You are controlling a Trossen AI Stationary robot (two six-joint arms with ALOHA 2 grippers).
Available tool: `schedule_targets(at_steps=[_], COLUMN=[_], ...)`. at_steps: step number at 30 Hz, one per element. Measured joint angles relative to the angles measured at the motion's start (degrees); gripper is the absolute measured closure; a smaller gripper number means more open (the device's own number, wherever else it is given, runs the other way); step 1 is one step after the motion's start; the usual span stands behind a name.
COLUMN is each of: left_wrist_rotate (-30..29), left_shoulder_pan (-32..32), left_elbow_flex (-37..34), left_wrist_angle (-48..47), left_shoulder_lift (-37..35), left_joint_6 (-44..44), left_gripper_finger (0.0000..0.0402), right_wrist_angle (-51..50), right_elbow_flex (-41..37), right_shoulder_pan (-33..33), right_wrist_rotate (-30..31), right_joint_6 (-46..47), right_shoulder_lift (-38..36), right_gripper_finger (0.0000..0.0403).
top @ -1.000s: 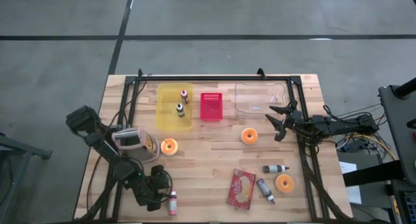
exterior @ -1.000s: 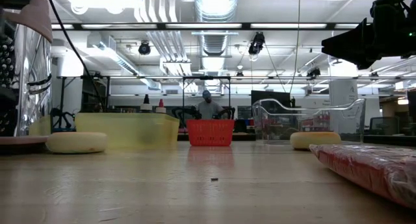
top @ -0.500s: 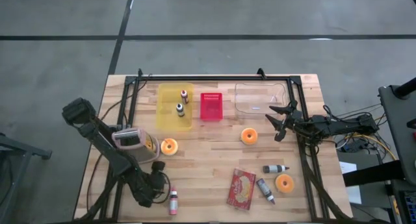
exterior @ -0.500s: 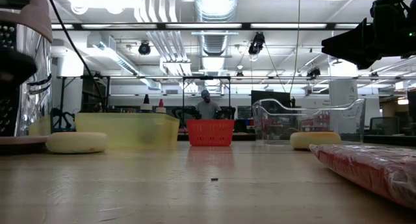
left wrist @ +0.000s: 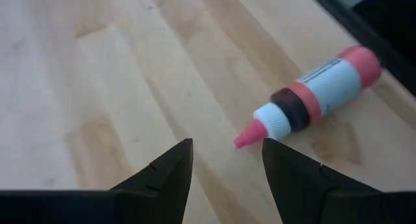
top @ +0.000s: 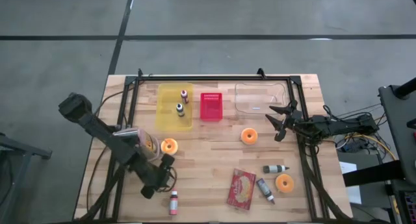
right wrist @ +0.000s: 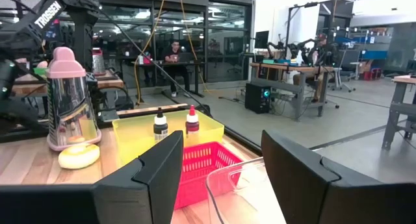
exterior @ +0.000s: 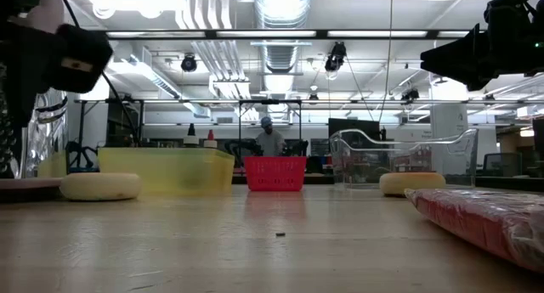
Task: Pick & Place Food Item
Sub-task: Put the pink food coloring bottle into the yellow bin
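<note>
The left gripper [left wrist: 224,160] hovers with fingers parted and empty just short of a pink-capped bottle [left wrist: 311,97] lying on the table [top: 208,172]; its label shows at the wrist and from above. The right gripper [top: 278,122] waits parted beside the clear bin [top: 260,97].

Two arms, both dark, near black, matte. Left arm [top: 107,136]: long boxy links, blocky elbow joint, thin black cable trailing behind the fingers. Left fingers [left wrist: 166,175]: dark, wedge-shaped, angular inner edges. Right arm [top: 331,125]: slimmer links, cables bundled well behind its fingers. Right fingers [right wrist: 159,165]: broad, dark, faceted plates with bevelled edges.
</note>
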Motion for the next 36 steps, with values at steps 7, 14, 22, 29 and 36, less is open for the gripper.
schedule_targets(at_steps=[7, 14, 22, 29, 36], left_wrist_rotate=[10.57, 17.21, 29.18, 31.69, 33.7], left_shoulder_pan=[5.4, 9.68, 18.87, 19.94, 21.12], left_elbow_flex=[-0.03, -1.01, -0.86, 2.7, 8.56], left_wrist_angle=[5.61, 8.89, 8.53, 6.21, -0.12], left_shoulder_lift=[0.13, 0.13, 0.15, 0.15, 0.15], left_joint_6=[8.46, 14.44, 19.03, 19.82, 29.91], left_gripper_finger=[0.0211, 0.0211, 0.0211, 0.0211, 0.0211], right_wrist_angle=[-0.01, -0.02, -0.02, 0.0, -0.02], right_elbow_flex=[-0.01, -0.01, -0.01, 0.0, -0.01], right_shoulder_pan=[-0.02, 0.0, -0.02, 0.0, 0.0], right_wrist_rotate=[0.0, 0.0, 0.0, 0.0, 0.0], right_joint_6=[0.0, 0.0, 0.0, 0.0, 0.0], right_shoulder_lift=[0.0, 0.0, 0.0, 0.0, 0.0], right_gripper_finger=[0.0199, 0.0199, 0.0199, 0.0199, 0.0199])
